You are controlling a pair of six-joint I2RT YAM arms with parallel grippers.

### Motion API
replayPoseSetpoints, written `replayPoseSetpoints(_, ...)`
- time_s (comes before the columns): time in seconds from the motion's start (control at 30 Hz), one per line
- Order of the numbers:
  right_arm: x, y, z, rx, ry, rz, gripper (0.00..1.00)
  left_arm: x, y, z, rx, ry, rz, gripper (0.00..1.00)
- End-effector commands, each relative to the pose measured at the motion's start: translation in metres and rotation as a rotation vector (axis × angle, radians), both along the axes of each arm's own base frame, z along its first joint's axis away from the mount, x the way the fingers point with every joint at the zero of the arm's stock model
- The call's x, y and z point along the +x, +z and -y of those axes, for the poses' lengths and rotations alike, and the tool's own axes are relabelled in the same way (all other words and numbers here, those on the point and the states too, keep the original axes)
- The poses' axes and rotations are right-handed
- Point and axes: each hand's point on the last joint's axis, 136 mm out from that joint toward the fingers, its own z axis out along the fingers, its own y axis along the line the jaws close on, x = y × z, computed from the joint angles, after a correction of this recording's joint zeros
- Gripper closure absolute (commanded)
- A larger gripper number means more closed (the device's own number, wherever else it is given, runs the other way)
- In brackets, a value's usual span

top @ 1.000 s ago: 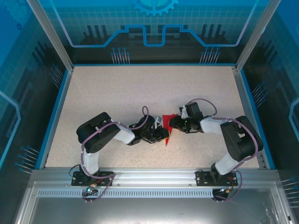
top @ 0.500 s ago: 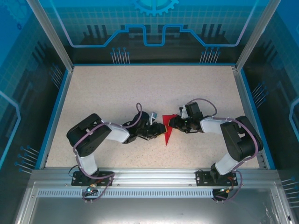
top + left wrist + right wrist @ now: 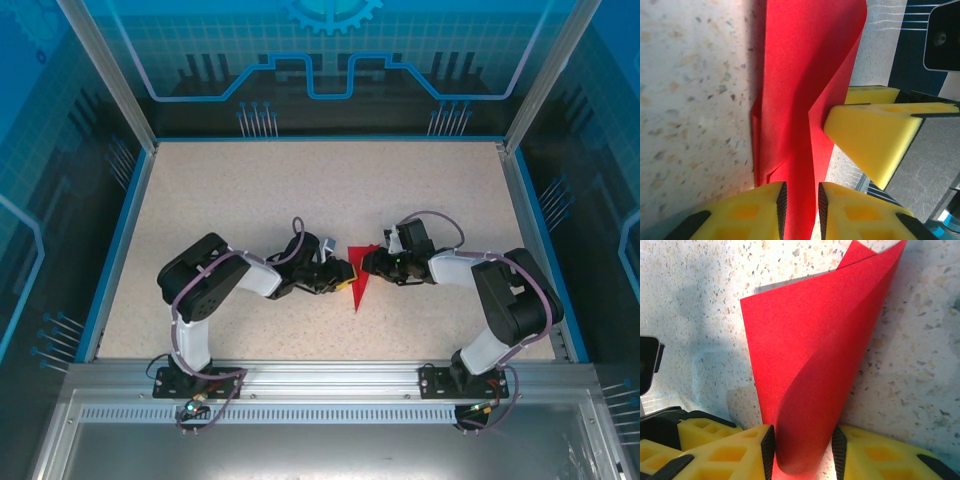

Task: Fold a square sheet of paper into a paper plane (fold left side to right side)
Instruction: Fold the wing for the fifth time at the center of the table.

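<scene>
Where the two arms meet, just nearer than the middle of the table (image 3: pixel 250 190), the sheet of paper (image 3: pixel 359 285) is seen from above as a narrow red shape, broad at its far end and tapering to a point toward the table's near edge. It is held only by the right gripper. The left gripper (image 3: pixel 347 279) is set against its edge on the side of the table's left rim. In the left wrist view the left gripper (image 3: pixel 800 207) is partly open around the sheet (image 3: pixel 795 100), whose red layers fill the narrow gap between the yellow pads. One finger (image 3: pixel 875 135) of the other gripper is seen touching the sheet's right-hand edge there. The right gripper (image 3: pixel 367 264) is set on the side of the table's right rim. In the right wrist view it (image 3: pixel 802 455) is clamped on the sheet (image 3: pixel 805 365), which is curled over in a rounded bend between the pads rather than pressed flat, with speckled table surface visible around it.
</scene>
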Motion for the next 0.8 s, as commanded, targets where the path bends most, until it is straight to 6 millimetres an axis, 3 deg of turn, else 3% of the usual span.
replayPoseSetpoints(0.0,-0.006,-0.006,-0.004,-0.017,0.022,-0.032,0.62,0.006,0.01,0.01,-0.058,-0.023,-0.002,0.75)
replayPoseSetpoints(0.37,-0.005,-0.005,-0.005,-0.012,0.025,-0.032,0.62,0.009,0.003,0.017,-0.077,-0.033,-0.026,0.77)
replayPoseSetpoints(0.5,-0.006,-0.006,-0.005,-0.01,0.027,-0.037,0.62,0.01,0.007,0.02,-0.1,-0.04,-0.019,0.83)
replayPoseSetpoints(0.7,-0.004,0.001,-0.006,-0.003,0.029,-0.019,0.62,0.011,0.009,0.018,-0.098,-0.032,-0.006,1.0)
replayPoseSetpoints(0.77,-0.002,0.008,-0.006,0.007,0.033,0.006,0.6,0.011,0.009,0.015,-0.089,-0.026,0.0,1.0)
